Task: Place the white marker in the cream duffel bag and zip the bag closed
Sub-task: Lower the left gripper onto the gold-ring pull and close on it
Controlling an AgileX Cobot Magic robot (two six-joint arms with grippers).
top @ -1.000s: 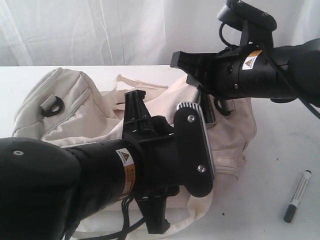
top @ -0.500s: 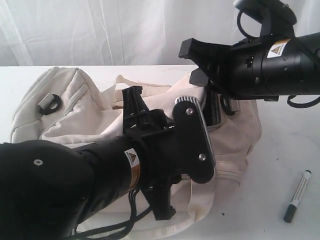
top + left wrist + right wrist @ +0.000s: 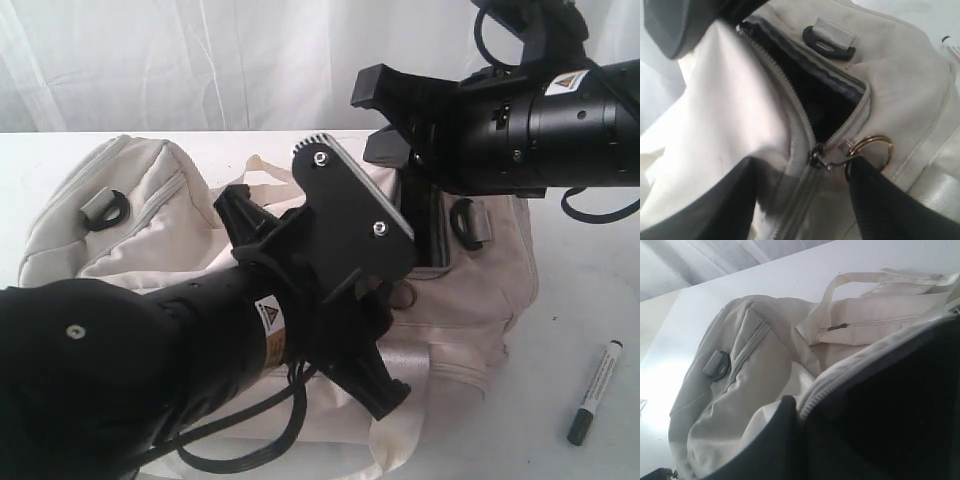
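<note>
The left tool (image 3: pixel 790 205) stands part open and holds nothing. Its fingers sit on either side of the zip of the cream duffel bag (image 3: pixel 480 290). One finger (image 3: pixel 880 200) is right at the brass pull ring (image 3: pixel 869 149), though whether they touch cannot be told. The right tool (image 3: pixel 801 412) is pinched closed on the zip-edged rim of the bag's top flap.

The left wrist view shows the zip teeth, the ring and the dark gap of the open bag close up. The exterior view shows the white marker (image 3: pixel 595 392) whole, lying on the desk (image 3: pixel 590 280) off the bag's right end and apart from it.

Counted, there are one bag, one marker, two tools and two black strap loops (image 3: pixel 104 209).
</note>
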